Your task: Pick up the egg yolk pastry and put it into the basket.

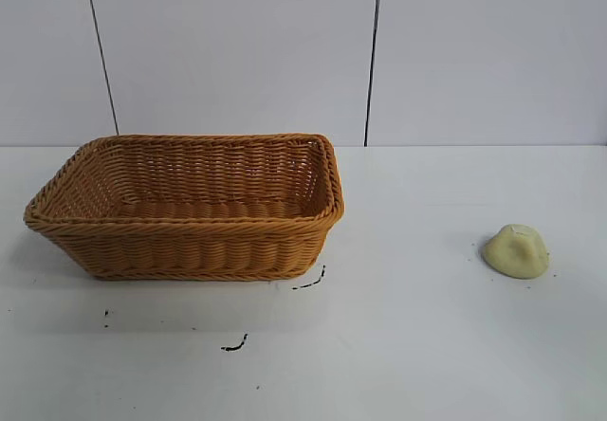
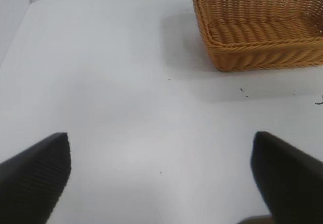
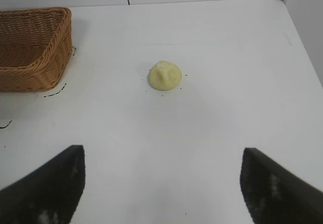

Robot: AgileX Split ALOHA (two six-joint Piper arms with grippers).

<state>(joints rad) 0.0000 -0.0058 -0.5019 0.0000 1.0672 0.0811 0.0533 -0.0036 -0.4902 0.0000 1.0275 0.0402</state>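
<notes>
Egg yolk pastry (image 1: 516, 251) on white table (image 1: 417, 345).

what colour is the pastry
Pale yellow-cream egg yolk pastry, clearest in the right wrist view.

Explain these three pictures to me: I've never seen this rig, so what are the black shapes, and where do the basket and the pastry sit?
This is a table with two robot arms, each ending in a two-fingered gripper. One picture is taken from outside, facing the same way as the arms; neither arm shows in it. The other two come from cameras on the wrists. The black shapes at the bottom of those are each arm's own fingers: the left gripper and the right gripper, both open and holding nothing, above the bare table.

On the table lie the basket, on the left arm's side and empty as far as its inside shows, and the pastry, on the right arm's side, well apart from the basket. The right wrist camera looks at the pastry, so that arm seems better placed to pick it up.
</notes>
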